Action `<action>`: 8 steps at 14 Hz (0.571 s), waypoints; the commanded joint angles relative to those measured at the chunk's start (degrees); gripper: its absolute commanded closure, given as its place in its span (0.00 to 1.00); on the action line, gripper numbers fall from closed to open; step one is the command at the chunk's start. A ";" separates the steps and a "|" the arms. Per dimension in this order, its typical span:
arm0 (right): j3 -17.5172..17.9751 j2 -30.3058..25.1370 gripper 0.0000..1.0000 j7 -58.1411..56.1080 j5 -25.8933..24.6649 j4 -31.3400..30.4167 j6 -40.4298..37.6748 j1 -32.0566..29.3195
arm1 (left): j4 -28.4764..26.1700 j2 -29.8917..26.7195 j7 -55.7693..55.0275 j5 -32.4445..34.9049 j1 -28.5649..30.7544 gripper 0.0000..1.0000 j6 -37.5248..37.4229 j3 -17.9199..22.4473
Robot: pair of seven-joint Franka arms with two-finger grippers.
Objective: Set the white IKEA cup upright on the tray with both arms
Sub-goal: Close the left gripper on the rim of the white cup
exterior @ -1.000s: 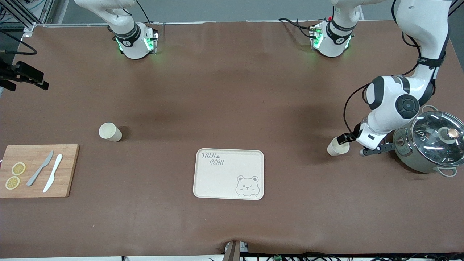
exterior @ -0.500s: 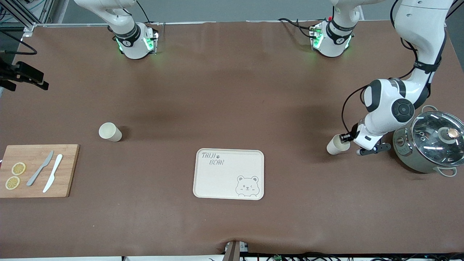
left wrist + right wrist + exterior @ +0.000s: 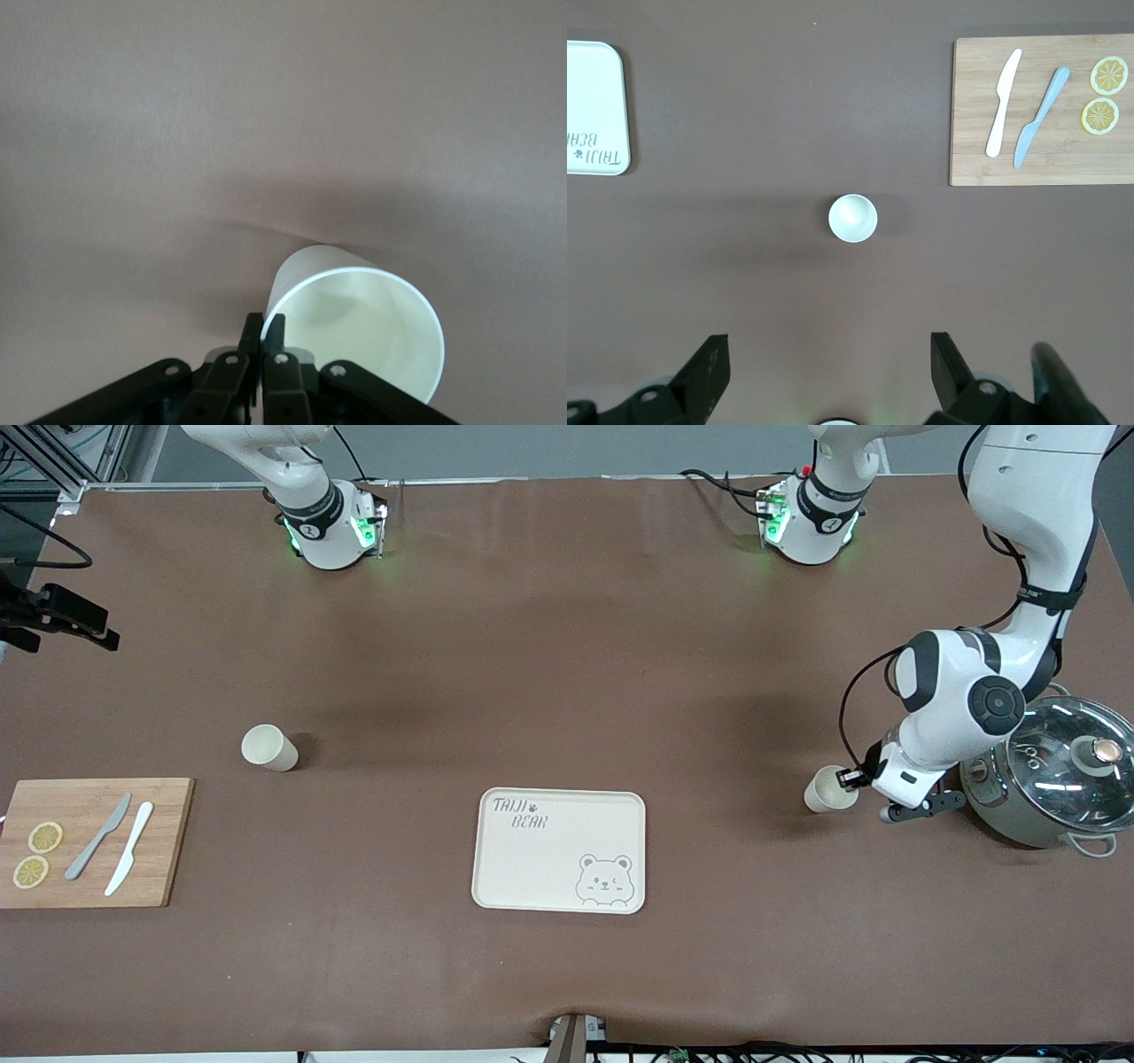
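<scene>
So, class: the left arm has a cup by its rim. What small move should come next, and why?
Probably lift. The left gripper fingers are shut on the rim of the cup, which sits beside the pot, away from the tray.

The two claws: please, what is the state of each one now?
Left claw: shut on the rim of the white plastic cup.
Right claw: open, holding nothing, high over another white cup.

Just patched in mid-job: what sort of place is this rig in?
Probably a robotics lab staged as a kitchen: two arm bases bolted along a brown-covered table, with props laid out: a lidded pot, a cutting board with knives and lemon slices, a cartoon-bear tray.
</scene>
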 commanded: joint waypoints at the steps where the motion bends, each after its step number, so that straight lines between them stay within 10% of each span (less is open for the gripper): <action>1: 0.22 0.12 0.00 -0.43 -1.36 0.48 -0.02 -0.06 | 2.77 0.96 -4.60 0.35 -1.57 1.00 0.18 -0.31; 8: 0.22 0.12 0.00 -0.52 -1.27 0.57 0.16 -0.32 | 5.77 2.71 -21.82 0.35 -9.48 1.00 -0.26 -0.31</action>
